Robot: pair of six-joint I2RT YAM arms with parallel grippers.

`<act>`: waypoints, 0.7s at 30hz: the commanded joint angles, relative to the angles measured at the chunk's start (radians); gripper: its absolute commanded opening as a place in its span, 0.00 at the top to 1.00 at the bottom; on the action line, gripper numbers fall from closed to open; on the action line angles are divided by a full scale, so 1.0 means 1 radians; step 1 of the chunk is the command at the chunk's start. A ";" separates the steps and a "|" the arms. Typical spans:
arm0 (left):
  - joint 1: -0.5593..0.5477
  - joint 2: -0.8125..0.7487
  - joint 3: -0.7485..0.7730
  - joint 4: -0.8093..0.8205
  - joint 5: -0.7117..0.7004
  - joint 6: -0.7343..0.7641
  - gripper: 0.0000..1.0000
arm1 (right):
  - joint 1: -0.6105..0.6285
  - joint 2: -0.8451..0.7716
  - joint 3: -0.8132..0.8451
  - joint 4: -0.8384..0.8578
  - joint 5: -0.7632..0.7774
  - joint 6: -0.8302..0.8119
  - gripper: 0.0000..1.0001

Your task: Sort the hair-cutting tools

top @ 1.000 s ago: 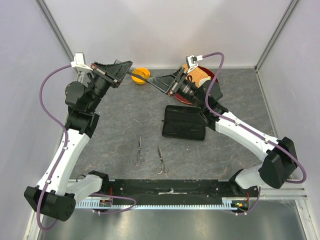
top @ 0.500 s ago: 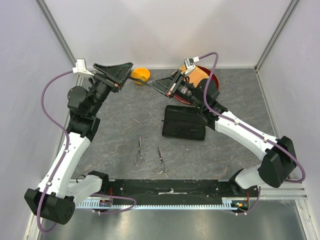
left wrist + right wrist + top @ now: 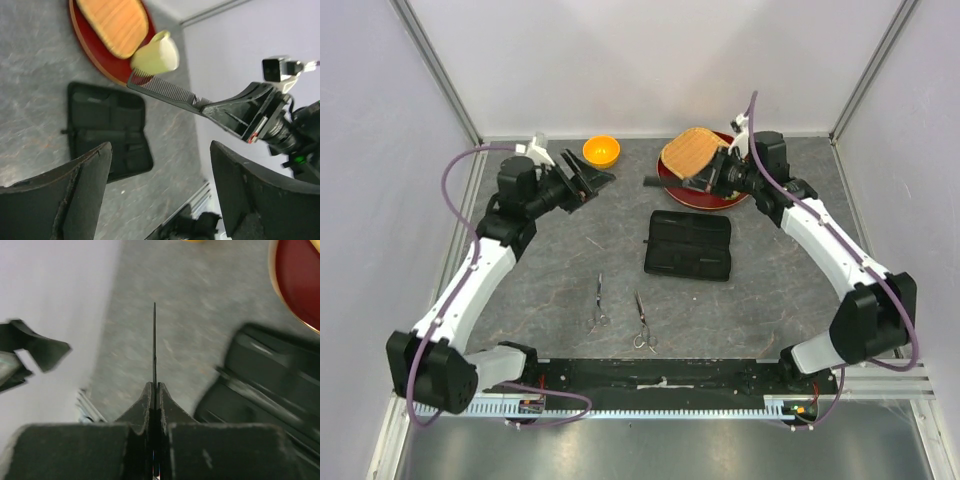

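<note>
While clenching one end of the black comb (image 3: 165,91), holds it clear of the worktop (image 3: 550,260) beyond the far edge of the zip case (image 3: 688,245), free end pointing off past the case's far left corner; so much for the right end effector (image 3: 154,390). Left end effector (image 3: 595,176): released, spread wide, grasping nothing, beyond that same far left corner.

Judging the comb by looks: light, thin, stiff plastic with a little spring along its length, slick on the flats, hardly fragile. Edge-on between the pads (image 3: 145,400) in the right wrist view, so prone to pivoting under any knock. Best taken across the solid spine, near an end or the middle; avoid the teeth, too bendy for a firm hold.

Lying flat on the worktop off the case's near left corner, apart from it and from each other: silver scissors (image 3: 597,305) and, beside them, a second pair (image 3: 641,322). Probably heavier, rigid, smooth metal, awkward to get under when flat. Pinch across the closed blades close to the pivot, not at the rings.
</note>
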 commanded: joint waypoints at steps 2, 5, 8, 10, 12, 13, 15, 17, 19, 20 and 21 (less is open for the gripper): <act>0.002 0.201 0.000 -0.086 0.232 0.161 0.18 | -0.115 0.076 0.003 -0.357 -0.142 -0.290 1.00; -0.001 0.324 0.032 -0.099 0.298 0.204 0.23 | -0.192 0.074 -0.037 -0.353 -0.132 -0.313 1.00; -0.008 0.417 0.054 -0.101 0.310 0.233 0.25 | -0.272 0.085 -0.086 -0.353 -0.144 -0.341 1.00; -0.013 0.457 0.067 -0.099 0.310 0.242 0.27 | -0.313 0.096 -0.115 -0.351 -0.148 -0.361 1.00; -0.027 0.522 0.074 -0.089 0.324 0.238 0.28 | -0.330 0.099 -0.155 -0.345 -0.158 -0.379 1.00; -0.031 0.545 0.074 -0.083 0.342 0.233 0.30 | -0.329 0.096 -0.167 -0.339 -0.145 -0.382 1.00; -0.050 0.598 0.072 -0.047 0.356 0.213 0.31 | -0.332 0.094 -0.203 -0.315 -0.116 -0.387 1.00; -0.067 0.628 0.072 -0.012 0.370 0.201 0.33 | -0.334 0.093 -0.239 -0.285 -0.105 -0.375 1.00; -0.076 0.665 0.077 0.008 0.370 0.189 0.34 | -0.334 0.100 -0.261 -0.242 -0.095 -0.370 1.00; -0.084 0.675 0.083 0.016 0.368 0.187 0.34 | -0.335 0.102 -0.281 -0.230 -0.084 -0.364 1.00; -0.087 0.685 0.087 0.019 0.365 0.187 0.34 | -0.335 0.112 -0.286 -0.219 -0.072 -0.362 1.00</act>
